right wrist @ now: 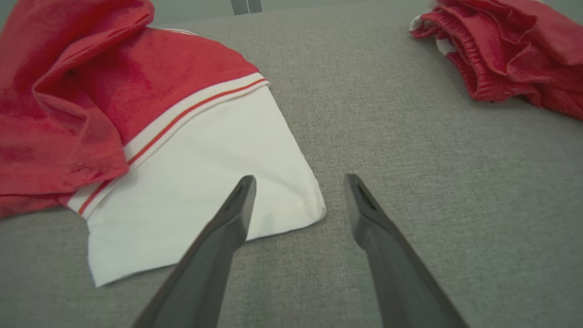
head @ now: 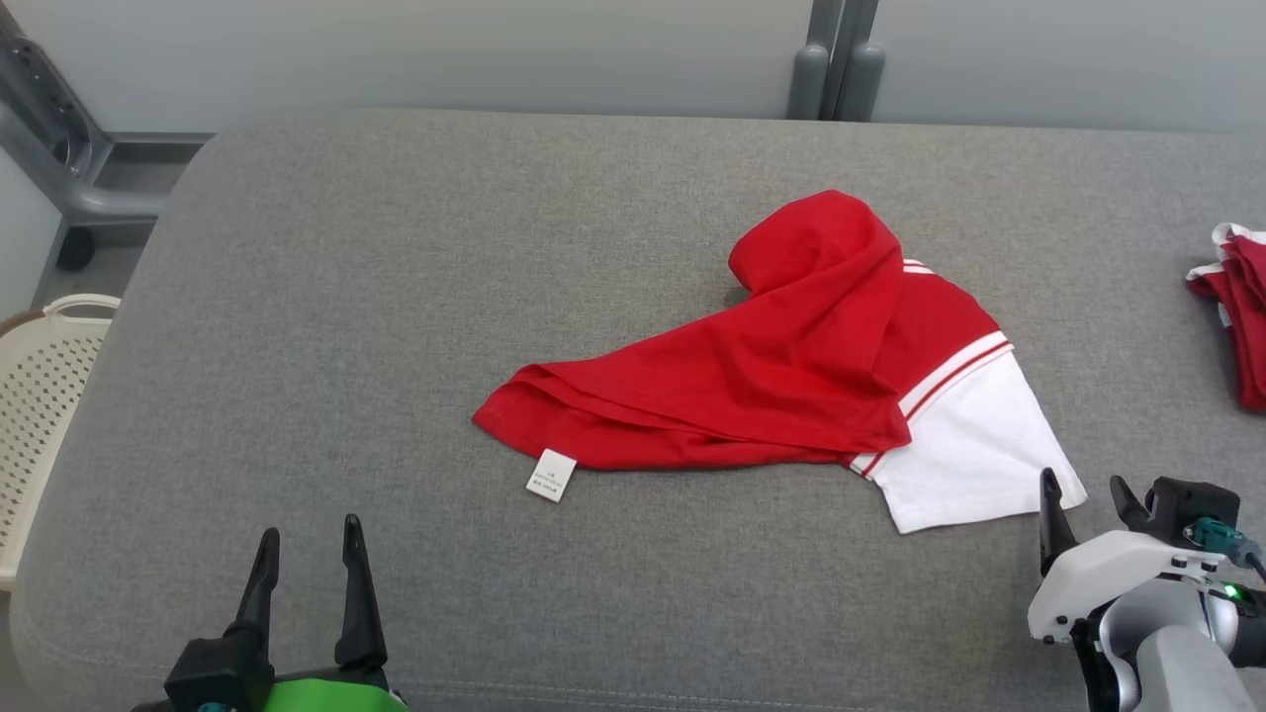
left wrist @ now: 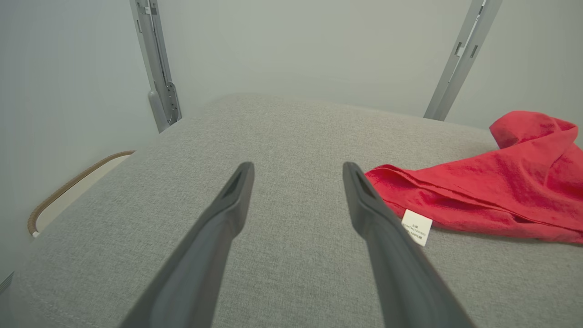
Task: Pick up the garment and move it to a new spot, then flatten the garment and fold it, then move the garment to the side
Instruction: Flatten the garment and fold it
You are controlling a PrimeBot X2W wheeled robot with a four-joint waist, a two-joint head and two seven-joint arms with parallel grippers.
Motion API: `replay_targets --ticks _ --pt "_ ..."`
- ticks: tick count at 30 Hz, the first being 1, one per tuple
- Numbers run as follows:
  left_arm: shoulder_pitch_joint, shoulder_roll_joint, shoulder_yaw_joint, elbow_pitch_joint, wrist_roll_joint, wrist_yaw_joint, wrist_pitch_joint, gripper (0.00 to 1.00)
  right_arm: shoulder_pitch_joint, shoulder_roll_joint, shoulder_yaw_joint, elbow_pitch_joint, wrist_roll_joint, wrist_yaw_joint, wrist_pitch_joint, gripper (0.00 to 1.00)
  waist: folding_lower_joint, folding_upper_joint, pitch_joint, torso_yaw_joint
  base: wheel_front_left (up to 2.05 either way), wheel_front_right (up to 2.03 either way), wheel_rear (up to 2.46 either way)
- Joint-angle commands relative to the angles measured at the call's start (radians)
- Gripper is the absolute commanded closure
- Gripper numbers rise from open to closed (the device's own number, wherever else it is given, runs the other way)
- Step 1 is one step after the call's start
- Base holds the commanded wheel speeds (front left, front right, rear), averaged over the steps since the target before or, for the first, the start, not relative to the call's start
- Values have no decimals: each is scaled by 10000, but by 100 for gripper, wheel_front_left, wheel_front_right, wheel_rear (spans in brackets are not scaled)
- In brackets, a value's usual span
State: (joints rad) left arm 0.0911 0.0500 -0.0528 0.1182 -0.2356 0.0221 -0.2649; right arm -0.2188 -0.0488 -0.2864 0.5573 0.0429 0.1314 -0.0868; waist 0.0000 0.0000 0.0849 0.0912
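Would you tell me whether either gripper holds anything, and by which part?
Nothing is held: the left gripper and right gripper are open; the garment lies ungripped.

A grey fabric surface (head: 396,346) with rounded corners fills the scene. At its right edge lies a crumpled red pile (head: 1236,326) with white trim. Beside its left edge stands a cream perforated basket (head: 40,396). Behind the surface, two grey posts (head: 836,59) rise against a pale wall (head: 495,49). At far left stands a grey metal frame (head: 69,168) with a black caster (head: 74,249).
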Motion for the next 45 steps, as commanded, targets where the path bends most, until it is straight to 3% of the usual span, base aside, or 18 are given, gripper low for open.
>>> replay_targets --ticks 1,10,17,21,45 --pt "130 16 68 111 100 71 6 0 266 -30 204 -137 123 -16 -291 0 0 0 -253 -45 0 0 0" --pt "379 20 385 469 184 -132 6 0 1248 -33 1327 -1155 387 -16 -1390 0 0 0 -892 -337 0 0 0" --pt "403 379 237 866 19 -780 10 0 1739 -35 2341 -1969 901 -16 -1611 0 0 0 -1179 -665 0 0 0" --pt "337 614 -40 746 254 -937 11 0 1962 -30 2807 -2319 870 -16 -1653 0 0 0 -1261 -745 0 0 0" --pt "302 573 -454 1097 80 -815 39 0 2598 -32 3455 -3282 787 -16 -958 0 0 0 -1419 -1092 0 0 0"
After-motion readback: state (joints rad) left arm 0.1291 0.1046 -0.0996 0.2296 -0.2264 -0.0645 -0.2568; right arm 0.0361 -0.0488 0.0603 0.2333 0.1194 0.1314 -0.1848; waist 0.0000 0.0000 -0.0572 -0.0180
